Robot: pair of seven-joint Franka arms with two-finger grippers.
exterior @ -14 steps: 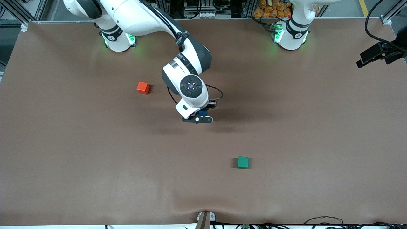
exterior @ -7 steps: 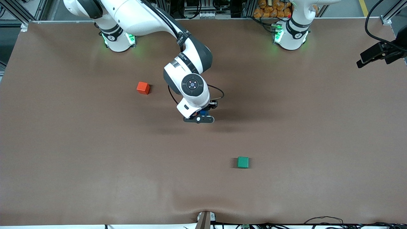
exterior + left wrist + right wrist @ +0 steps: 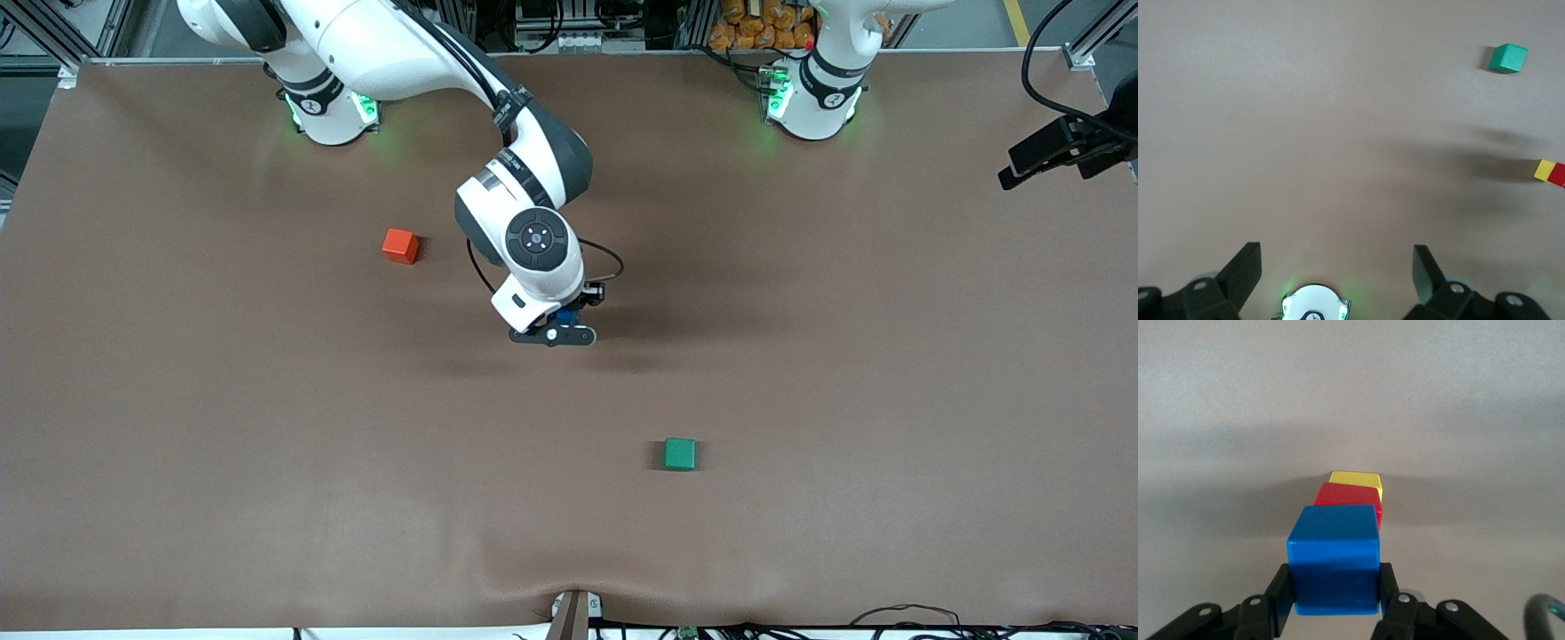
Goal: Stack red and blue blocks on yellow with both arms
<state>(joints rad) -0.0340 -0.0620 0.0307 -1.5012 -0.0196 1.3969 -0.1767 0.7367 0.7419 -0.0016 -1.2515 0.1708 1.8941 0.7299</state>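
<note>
Right gripper (image 3: 1337, 603): black fingers clamped on opposite side faces of the small matte deep blue cube (image 3: 1335, 558), held level and upright over the middle of the brown table (image 3: 178, 444). Judgement: the side grip leaves the cube's underside free to seat flat.

Directly beneath it, in the right wrist view, stands the small matte crimson red cube (image 3: 1349, 502) on the small matte bright yellow cube (image 3: 1357, 481); the blue cube appears seated on them, though a gap cannot be ruled out. In the front view the wrist hides this stack.

Left gripper (image 3: 1337, 272): fingers wide apart, holding nothing, waiting near its base, clear of the work.

Off-task items: a small orange-red cube (image 3: 400, 245) toward the right arm's end; a small green cube (image 3: 680, 453) nearer the front camera. Both well apart from the stack.
</note>
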